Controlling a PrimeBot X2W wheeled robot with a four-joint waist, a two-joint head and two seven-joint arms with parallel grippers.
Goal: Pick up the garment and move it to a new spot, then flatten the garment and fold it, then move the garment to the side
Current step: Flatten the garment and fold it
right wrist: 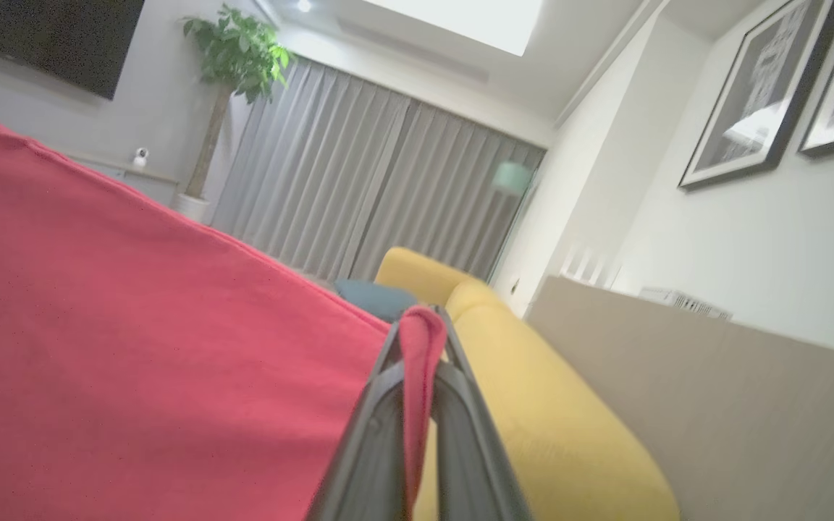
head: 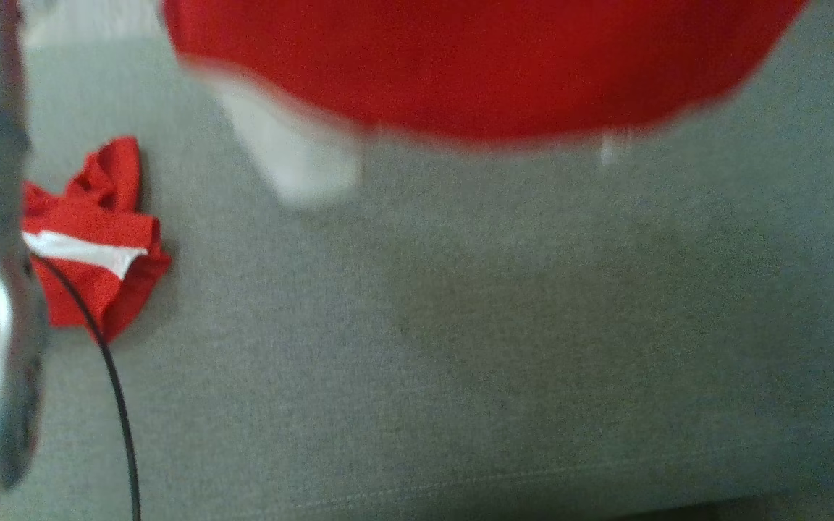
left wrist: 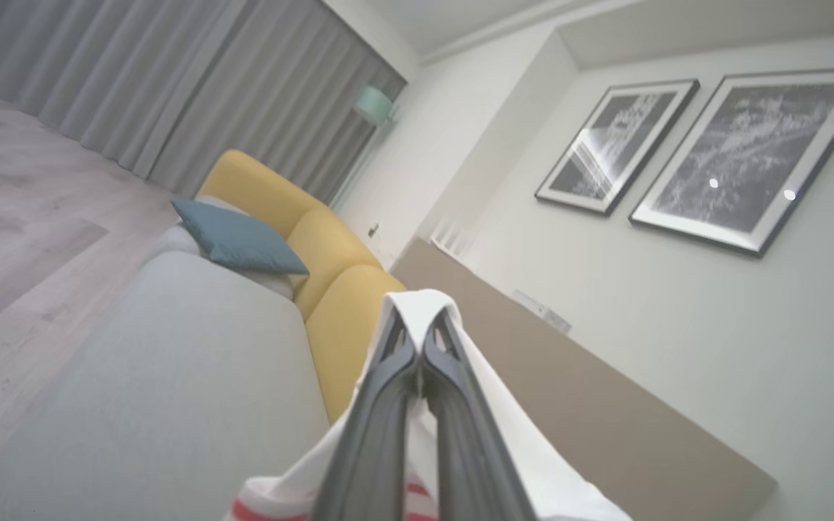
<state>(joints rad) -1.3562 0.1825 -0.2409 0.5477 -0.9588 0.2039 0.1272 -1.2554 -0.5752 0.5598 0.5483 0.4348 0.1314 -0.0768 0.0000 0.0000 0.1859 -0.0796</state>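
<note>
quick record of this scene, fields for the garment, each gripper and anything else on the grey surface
garment: red with white trim, held up, blurred in head view
left gripper: shut on its white edge
right gripper: shut on its red edge
grey surface: second garment, red and white, crumpled at left
stage: not yet flattened

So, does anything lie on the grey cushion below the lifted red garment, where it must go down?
Nothing visible lies directly below the lifted garment. A second, crumpled red garment lies on the grey cushion at far left, behind a black cable.
</note>
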